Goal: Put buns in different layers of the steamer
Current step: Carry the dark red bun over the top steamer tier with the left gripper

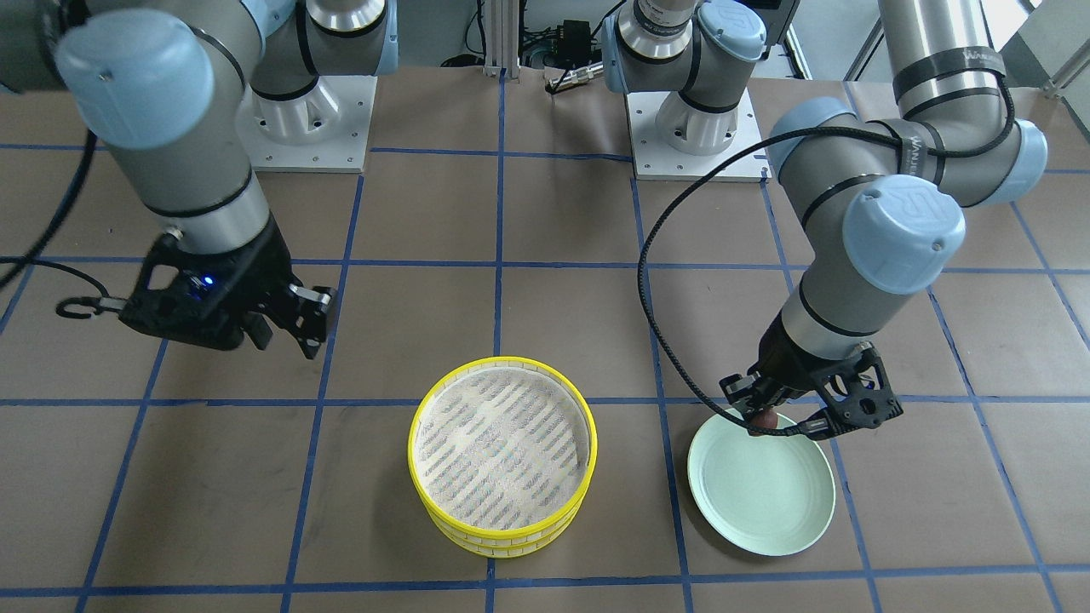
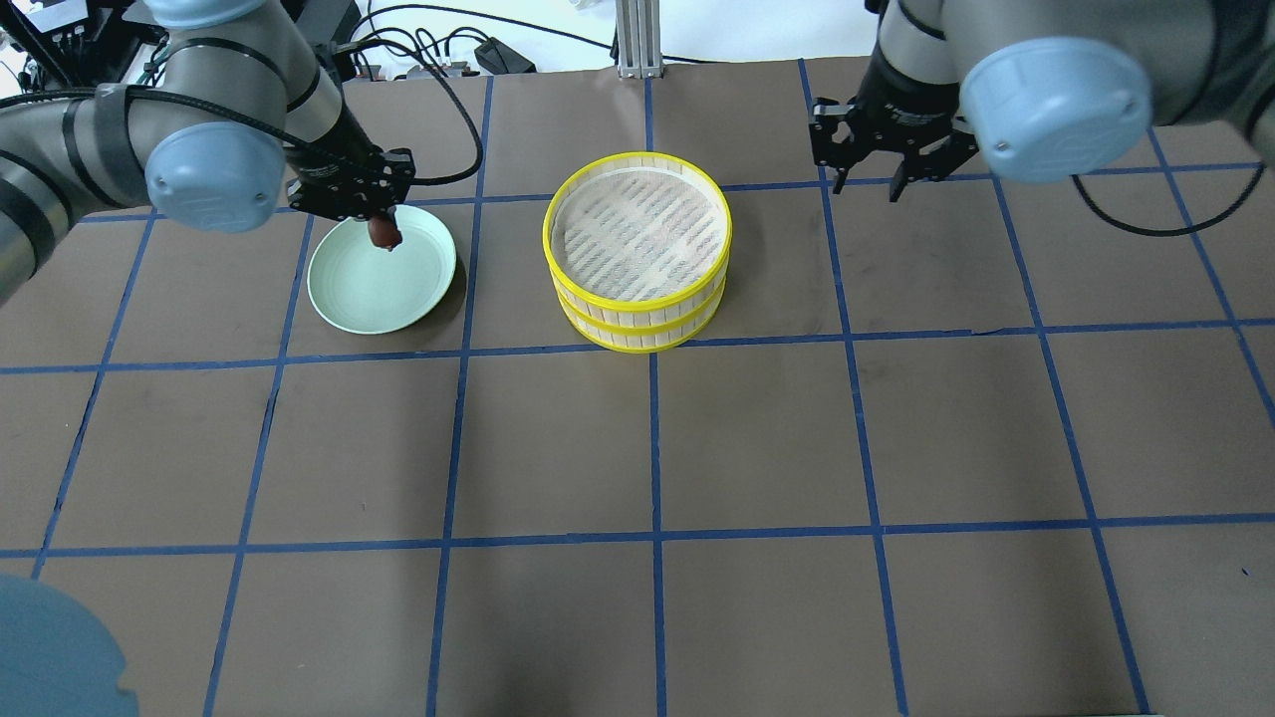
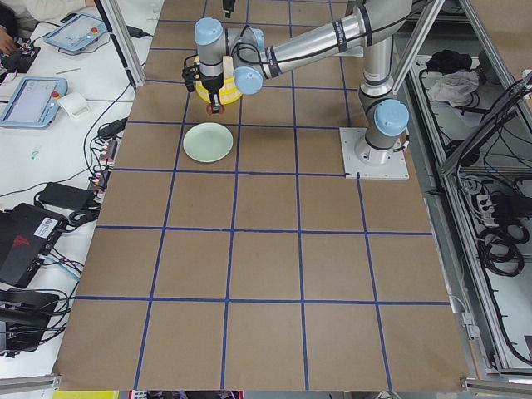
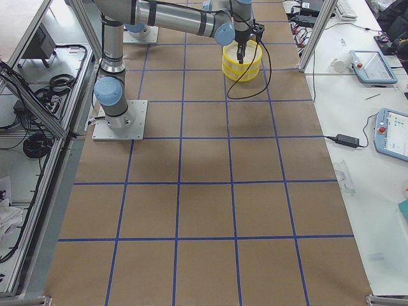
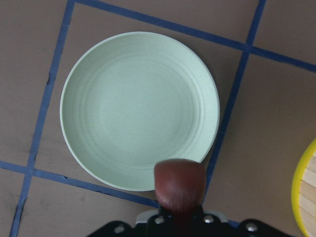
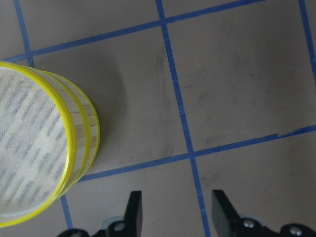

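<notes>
My left gripper is shut on the dark reddish-brown bun and holds it above the far edge of the pale green plate; the bun also shows in the left wrist view and in the front view. The two yellow-rimmed steamer layers stand stacked at mid-table, and the top mesh floor is bare. My right gripper is open and empty, above the table to the right of the stack. The cream-white bun is out of view.
The pale green plate is bare. The steamer stack stands beside it on the brown table with blue tape lines. A black cable loops from the left arm over the table by the plate.
</notes>
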Robot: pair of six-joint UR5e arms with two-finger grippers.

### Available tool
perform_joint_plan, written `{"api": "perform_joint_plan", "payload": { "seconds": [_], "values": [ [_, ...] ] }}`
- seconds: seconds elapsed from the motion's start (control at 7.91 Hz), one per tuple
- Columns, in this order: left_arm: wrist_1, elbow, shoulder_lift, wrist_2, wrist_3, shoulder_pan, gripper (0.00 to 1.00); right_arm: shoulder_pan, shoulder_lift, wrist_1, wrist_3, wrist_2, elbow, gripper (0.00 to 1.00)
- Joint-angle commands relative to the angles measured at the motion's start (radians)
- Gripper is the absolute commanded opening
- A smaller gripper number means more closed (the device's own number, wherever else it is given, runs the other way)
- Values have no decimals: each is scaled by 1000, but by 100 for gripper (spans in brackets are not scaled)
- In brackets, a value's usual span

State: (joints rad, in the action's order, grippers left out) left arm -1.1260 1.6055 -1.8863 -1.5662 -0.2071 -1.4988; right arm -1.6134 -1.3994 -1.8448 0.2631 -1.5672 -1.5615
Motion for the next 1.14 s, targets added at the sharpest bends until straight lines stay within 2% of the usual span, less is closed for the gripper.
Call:
{"api": "perform_joint_plan", "payload": {
  "seconds": [0.0, 0.25, 0.38, 0.51, 0.63, 0.76, 0.89, 1.01],
  "values": [
    [127, -30, -2, 110, -87, -135, 0, 52, -166, 267, -145, -14, 52, 59],
    [167, -35, -14, 220, -81, -178, 0, 53, -159, 268, -175, -16, 54, 63],
    [246, -33, -54, 329, -77, -199, 0, 53, -155, 268, -177, -16, 51, 70],
    [299, -35, -91, 392, -77, -233, 0, 53, -155, 265, -179, -16, 49, 79],
    [313, -33, -109, 396, -83, -254, 0, 53, -155, 265, -177, -11, 49, 90],
    [315, -29, -137, 399, -86, -258, 11, 53, -155, 265, -179, -13, 49, 100],
    [363, -27, -173, 417, -86, -262, 16, 53, -155, 266, -177, -11, 48, 100],
    [364, -21, -181, 419, -89, -262, 44, 53, -155, 265, -179, -13, 49, 100]
  ]
}}
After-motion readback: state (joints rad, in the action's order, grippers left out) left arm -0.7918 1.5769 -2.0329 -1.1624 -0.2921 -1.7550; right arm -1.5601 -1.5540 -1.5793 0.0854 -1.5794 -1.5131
